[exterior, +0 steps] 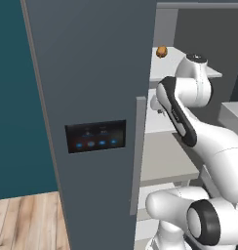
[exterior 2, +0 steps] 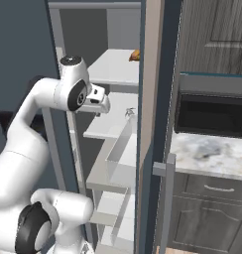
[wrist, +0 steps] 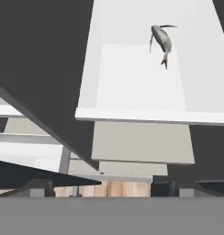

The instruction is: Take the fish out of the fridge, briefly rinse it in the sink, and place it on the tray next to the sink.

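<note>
Open fridge (exterior: 91,97), fish (wrist: 162,39) on white shelf (wrist: 137,87), tail blurred

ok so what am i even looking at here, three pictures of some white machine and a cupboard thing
It is a rendered kitchen with a white robot arm reaching into an open fridge. Two pictures come from cameras on the robot's base, one behind it on each side. The third comes from a camera on its hand, looking down at the white shelves. A small grey fish lies on one shelf, and the arm is meant to fetch it. A small orange-brown item sits on a higher shelf. The fingers are open and hold nothing. The dark panel with blue lights is on the fridge door.
</note>
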Available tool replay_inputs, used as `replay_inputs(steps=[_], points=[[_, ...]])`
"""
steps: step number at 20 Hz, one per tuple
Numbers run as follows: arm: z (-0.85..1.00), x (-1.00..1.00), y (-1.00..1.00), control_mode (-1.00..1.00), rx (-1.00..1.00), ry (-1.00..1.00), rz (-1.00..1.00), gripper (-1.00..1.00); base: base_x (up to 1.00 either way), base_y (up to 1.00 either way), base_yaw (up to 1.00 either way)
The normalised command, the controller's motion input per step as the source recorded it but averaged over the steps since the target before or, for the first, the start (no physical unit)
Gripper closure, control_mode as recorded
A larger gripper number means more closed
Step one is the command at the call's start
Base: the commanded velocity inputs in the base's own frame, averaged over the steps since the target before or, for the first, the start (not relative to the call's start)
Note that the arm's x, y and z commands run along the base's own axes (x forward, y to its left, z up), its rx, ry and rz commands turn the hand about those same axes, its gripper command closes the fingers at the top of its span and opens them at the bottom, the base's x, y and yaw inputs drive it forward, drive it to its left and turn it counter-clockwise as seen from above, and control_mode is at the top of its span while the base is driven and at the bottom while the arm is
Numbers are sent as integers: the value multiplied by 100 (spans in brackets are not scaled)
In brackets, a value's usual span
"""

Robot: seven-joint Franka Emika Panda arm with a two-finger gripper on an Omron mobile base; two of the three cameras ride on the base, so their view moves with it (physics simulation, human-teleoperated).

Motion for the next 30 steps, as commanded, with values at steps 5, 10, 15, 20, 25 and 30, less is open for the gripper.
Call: replay_inputs(steps=[5, 10, 15, 20, 25, 30], points=[[0, 7, -94, -100, 0, -17, 2, -100, 0, 0, 0], [0, 31, -41, -100, 2, -5, 2, -100, 0, 0, 0], [0, 47, -11, -100, 0, 0, 0, -100, 0, 0, 0], [-3, 84, -3, -100, 0, 0, 0, -100, 0, 0, 0], [-33, 57, 0, -100, 0, 0, 0, -100, 0, 0, 0], [-63, 34, 0, -100, 0, 0, 0, -100, 0, 0, 0]])
